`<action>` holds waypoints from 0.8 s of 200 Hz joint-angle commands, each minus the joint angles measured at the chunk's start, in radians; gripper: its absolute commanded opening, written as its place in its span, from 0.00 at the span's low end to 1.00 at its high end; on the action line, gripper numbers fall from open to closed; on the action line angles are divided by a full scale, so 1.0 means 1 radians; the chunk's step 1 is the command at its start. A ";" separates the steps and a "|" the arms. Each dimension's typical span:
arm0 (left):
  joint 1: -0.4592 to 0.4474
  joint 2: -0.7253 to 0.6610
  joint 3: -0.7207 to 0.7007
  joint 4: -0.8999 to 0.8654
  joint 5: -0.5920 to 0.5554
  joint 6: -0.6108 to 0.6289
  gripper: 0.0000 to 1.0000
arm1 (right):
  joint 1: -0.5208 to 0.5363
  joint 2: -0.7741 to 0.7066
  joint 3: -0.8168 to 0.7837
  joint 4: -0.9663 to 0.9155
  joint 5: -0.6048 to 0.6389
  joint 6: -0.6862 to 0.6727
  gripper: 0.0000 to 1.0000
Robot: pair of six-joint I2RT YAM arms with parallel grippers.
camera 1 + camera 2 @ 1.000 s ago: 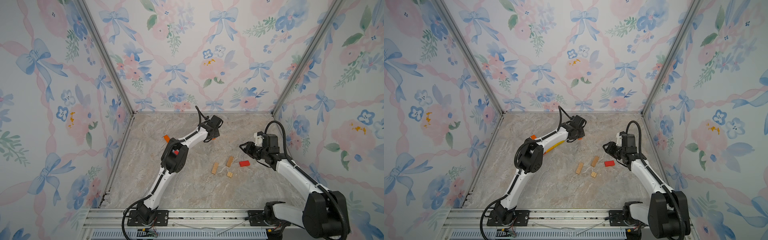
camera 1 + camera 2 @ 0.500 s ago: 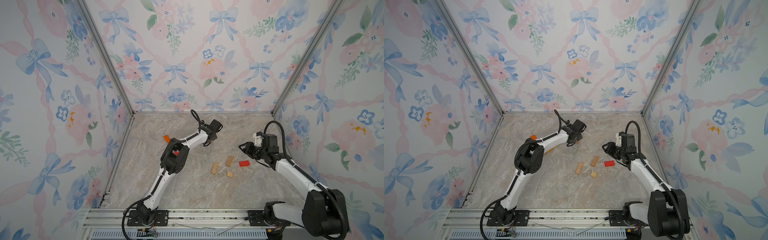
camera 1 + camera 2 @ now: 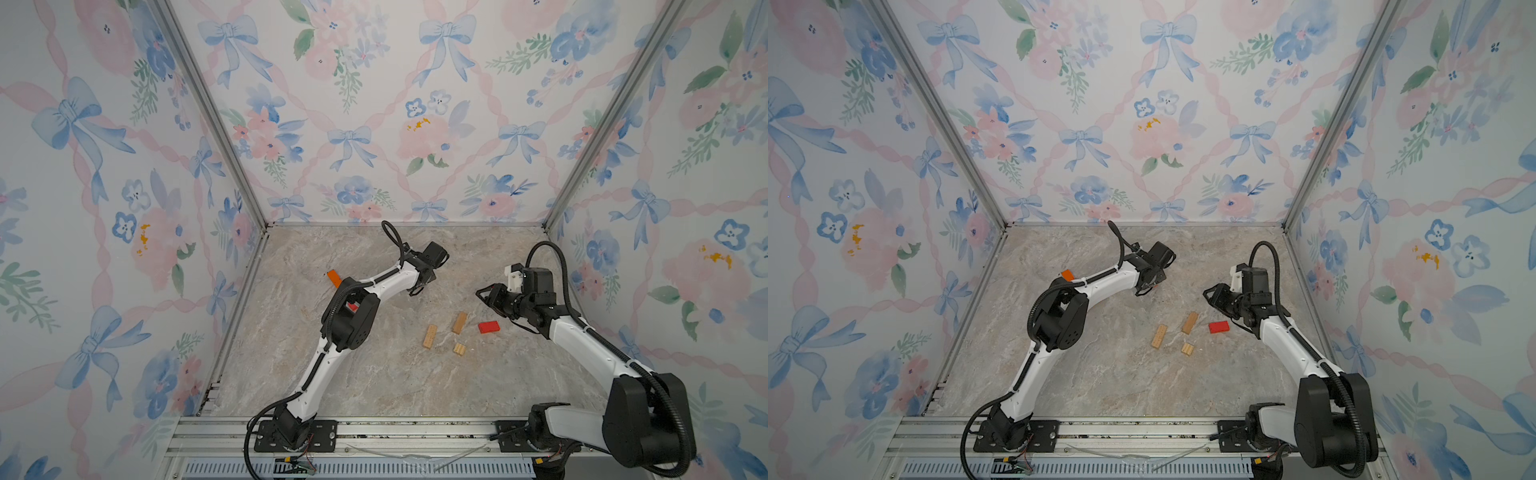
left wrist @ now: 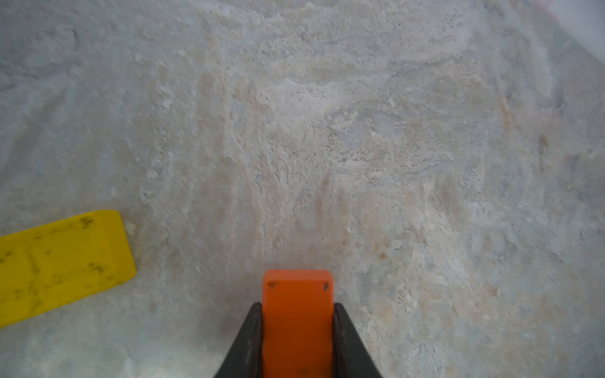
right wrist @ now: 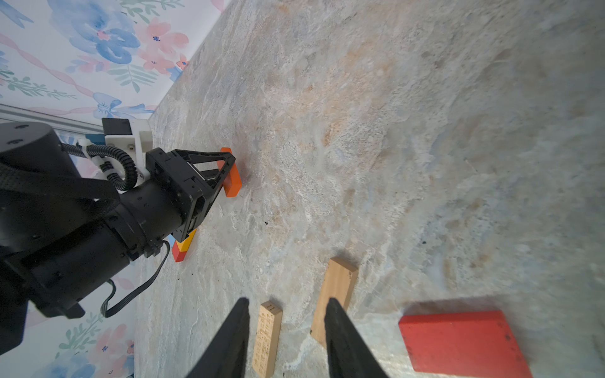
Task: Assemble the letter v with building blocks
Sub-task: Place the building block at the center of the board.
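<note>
Now: the orange block is clamped between the fingers of your left gripper, end down, close over the marble tabletop. Whether it touches cannot be told. Your left arm reaches far forward, elbow raised, wrist bent down. A yellow block lies flat near the held one, apart from it. Three tan blocks lie loose mid-table, near each other, with a red block just beside them. Your right gripper hangs near that group, fingers apart, nothing between them. A second orange block lies beyond the left arm's elbow.
</note>
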 commanded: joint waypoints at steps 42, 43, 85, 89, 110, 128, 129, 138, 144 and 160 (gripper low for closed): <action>-0.001 -0.017 -0.015 -0.023 -0.033 -0.025 0.05 | -0.009 0.003 -0.011 0.016 -0.020 -0.011 0.41; -0.001 -0.018 -0.015 -0.023 -0.033 -0.025 0.05 | -0.008 0.003 -0.011 0.016 -0.020 -0.011 0.41; -0.001 -0.011 -0.013 -0.037 -0.052 -0.017 0.11 | -0.009 0.006 -0.013 0.017 -0.021 -0.011 0.41; -0.002 -0.011 -0.014 -0.036 -0.055 -0.015 0.12 | -0.009 0.005 -0.013 0.017 -0.022 -0.011 0.41; 0.000 -0.004 -0.010 -0.042 -0.064 -0.014 0.14 | -0.008 0.007 -0.007 0.011 -0.025 -0.011 0.41; 0.000 0.002 -0.007 -0.042 -0.063 -0.015 0.16 | -0.008 0.005 -0.004 0.006 -0.024 -0.043 0.41; 0.000 0.002 -0.007 -0.042 -0.063 -0.015 0.16 | -0.008 0.005 -0.004 0.006 -0.024 -0.043 0.41; 0.000 0.005 -0.005 -0.042 -0.062 -0.015 0.17 | -0.008 0.004 -0.003 0.005 -0.024 -0.043 0.41; 0.000 0.007 -0.005 -0.043 -0.062 -0.017 0.17 | -0.008 0.003 -0.004 0.005 -0.023 -0.043 0.41; 0.002 0.012 -0.005 -0.041 -0.059 -0.020 0.17 | -0.009 0.003 -0.004 0.005 -0.023 -0.043 0.41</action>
